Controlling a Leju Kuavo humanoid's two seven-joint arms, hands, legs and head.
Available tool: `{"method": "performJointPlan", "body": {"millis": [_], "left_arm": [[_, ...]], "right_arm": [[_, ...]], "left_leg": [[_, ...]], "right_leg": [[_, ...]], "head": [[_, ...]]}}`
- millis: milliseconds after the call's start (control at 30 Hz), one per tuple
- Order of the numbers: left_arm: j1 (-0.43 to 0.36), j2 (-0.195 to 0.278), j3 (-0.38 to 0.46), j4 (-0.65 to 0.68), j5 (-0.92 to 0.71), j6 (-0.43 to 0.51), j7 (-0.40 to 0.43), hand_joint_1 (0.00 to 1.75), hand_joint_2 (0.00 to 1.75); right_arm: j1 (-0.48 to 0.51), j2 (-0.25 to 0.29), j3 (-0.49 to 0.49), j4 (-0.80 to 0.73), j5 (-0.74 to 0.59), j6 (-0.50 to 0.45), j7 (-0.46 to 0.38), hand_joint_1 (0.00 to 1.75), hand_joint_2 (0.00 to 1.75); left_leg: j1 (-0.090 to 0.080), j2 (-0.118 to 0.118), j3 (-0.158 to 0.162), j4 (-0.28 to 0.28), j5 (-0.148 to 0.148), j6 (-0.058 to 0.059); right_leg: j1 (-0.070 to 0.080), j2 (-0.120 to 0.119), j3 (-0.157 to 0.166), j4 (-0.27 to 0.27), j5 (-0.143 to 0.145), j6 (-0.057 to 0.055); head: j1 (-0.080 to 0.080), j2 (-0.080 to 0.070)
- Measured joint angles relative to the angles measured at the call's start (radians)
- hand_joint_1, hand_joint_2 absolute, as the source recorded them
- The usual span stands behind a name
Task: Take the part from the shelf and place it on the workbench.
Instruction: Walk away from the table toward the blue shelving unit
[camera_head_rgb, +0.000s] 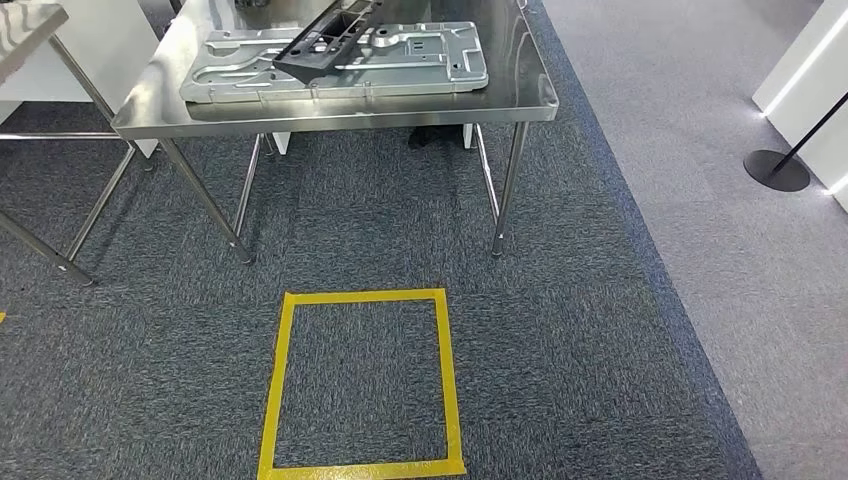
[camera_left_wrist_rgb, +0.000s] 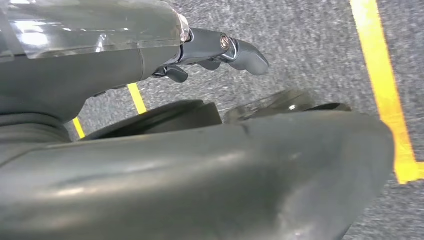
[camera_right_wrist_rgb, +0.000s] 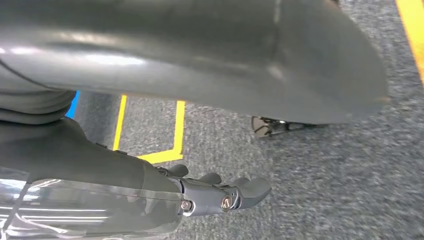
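Step in hand, as judged: the placing appears complete. The dark part (camera_head_rgb: 325, 45) lies on the grey metal plate (camera_head_rgb: 420, 60) on the tabletop (camera_head_rgb: 330, 112), beyond the yellow floor square (camera_head_rgb: 362, 383). Next move likely calls for standing clear. The left robot hand (camera_left_wrist_rgb: 220, 50) and right robot hand (camera_right_wrist_rgb: 220, 192) hang over carpet (nothing held); finger spread cannot be judged.

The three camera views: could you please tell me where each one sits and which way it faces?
Head view: high on the body, looking forward and down at the steel workbench and yellow tape square.
Left wrist view: behind the left hand, looking down at carpet.
Right wrist view: behind the right hand, likewise looking down.
Both wrist views share grey carpet and yellow floor tape.
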Motion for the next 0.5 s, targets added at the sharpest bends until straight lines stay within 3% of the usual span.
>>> {"method": "performJointPlan", "body": {"millis": [67, 133, 200, 267, 300, 333, 433, 467, 500], "left_arm": [[-0.001, 0.0, -0.004, 0.0, -0.002, 0.006, 0.003, 0.0, 0.0], [-0.007, 0.0, -0.01, 0.0, -0.005, 0.013, 0.011, 0.0, 0.0], [-0.014, 0.0, -0.015, 0.0, -0.009, 0.018, 0.021, 0.0, 0.0], [-0.017, -0.001, -0.019, 0.0, -0.012, 0.021, 0.03, 0.0, 0.87], [-0.017, -0.001, -0.02, 0.0, -0.014, 0.023, 0.035, 0.0, 1.31], [-0.019, -0.002, -0.021, 0.0, -0.018, 0.026, 0.042, 0.0, 1.75], [-0.022, -0.002, -0.029, 0.0, -0.034, 0.038, 0.076, 0.0, 1.75], [-0.022, -0.002, -0.033, 0.0, -0.038, 0.042, 0.087, 0.0, 1.75], [-0.022, -0.002, -0.037, 0.0, -0.039, 0.045, 0.095, 0.0, 1.75]], "right_arm": [[0.0, 0.006, 0.009, 0.001, 0.009, 0.003, 0.001, 0.0, 0.0], [0.0, 0.012, 0.015, 0.001, 0.014, 0.004, 0.002, 0.0, 0.0], [-0.001, 0.016, 0.016, 0.002, 0.013, 0.002, 0.003, 0.0, 0.0], [-0.002, 0.018, 0.017, 0.002, 0.012, 0.0, 0.003, 0.0, 0.0], [-0.001, 0.018, 0.018, 0.002, 0.012, -0.001, 0.004, 0.0, 0.0], [0.0, 0.018, 0.018, 0.002, 0.012, -0.004, 0.005, 0.0, 0.44], [0.002, 0.019, 0.018, 0.002, 0.014, -0.016, 0.007, 0.0, 1.75], [0.003, 0.019, 0.018, 0.003, 0.017, -0.021, 0.007, 0.0, 1.75], [0.004, 0.02, 0.018, 0.003, 0.023, -0.025, 0.008, 0.0, 1.75]], "left_leg": [[0.0, -0.001, 0.097, -0.111, 0.046, 0.008], [-0.003, -0.004, 0.203, -0.26, 0.046, 0.019], [-0.007, -0.005, 0.236, -0.32, 0.029, 0.027], [-0.004, -0.003, 0.231, -0.33, 0.034, 0.04], [-0.002, -0.002, 0.228, -0.333, 0.04, 0.047], [-0.001, -0.001, 0.225, -0.336, 0.045, 0.055], [-0.006, 0.003, 0.207, -0.333, 0.056, 0.064], [-0.008, 0.004, 0.201, -0.331, 0.059, 0.064], [-0.009, 0.004, 0.197, -0.327, 0.06, 0.063]], "right_leg": [[0.001, 0.002, -0.017, 0.007, 0.01, 0.005], [0.004, 0.003, -0.026, 0.014, 0.016, 0.014], [0.007, 0.002, -0.032, 0.018, 0.023, 0.026], [0.006, 0.003, -0.039, 0.026, 0.022, 0.038], [0.005, 0.005, -0.049, 0.046, 0.007, 0.043], [0.005, 0.006, -0.067, 0.087, -0.021, 0.047], [0.002, 0.008, -0.155, 0.282, -0.119, 0.056], [0.002, 0.008, -0.167, 0.314, -0.125, 0.057], [0.002, 0.008, -0.158, 0.305, -0.11, 0.056]], "head": [[0.0, 0.0], [0.0, 0.0], [0.0, 0.0], [0.0, 0.0], [0.0, 0.0], [0.0, 0.0], [0.0, 0.0], [0.0, 0.0], [0.0, 0.0]]}}
